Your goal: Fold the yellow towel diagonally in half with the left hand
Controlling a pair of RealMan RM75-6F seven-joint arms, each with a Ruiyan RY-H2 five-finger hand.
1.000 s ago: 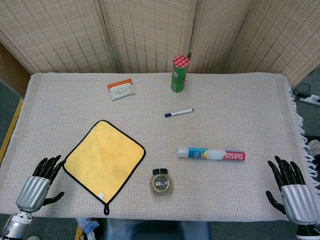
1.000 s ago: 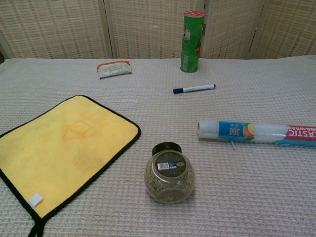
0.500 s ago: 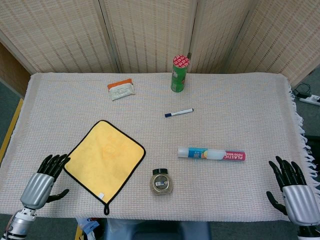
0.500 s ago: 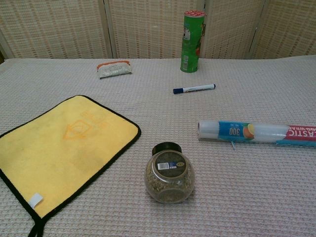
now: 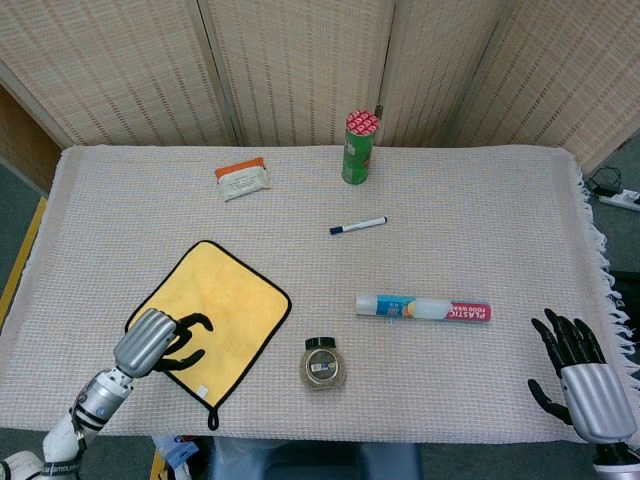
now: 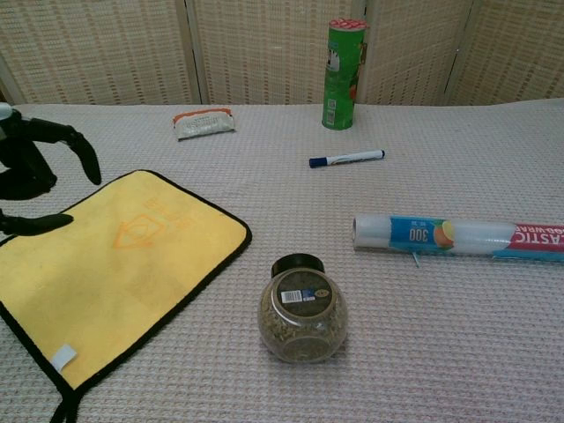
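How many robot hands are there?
2. The left hand hovers over the yellow towel. The right hand is at the table's near right edge.

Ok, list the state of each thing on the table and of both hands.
Yellow towel with black trim: flat, unfolded.
Left hand: over the towel's left corner, fingers curled, holding nothing.
Right hand: open, at the table edge.
Round glass jar: lying on its side, lid on.
Green can: upright.
Blue marker: capped, lying.
Plastic wrap roll: lying.
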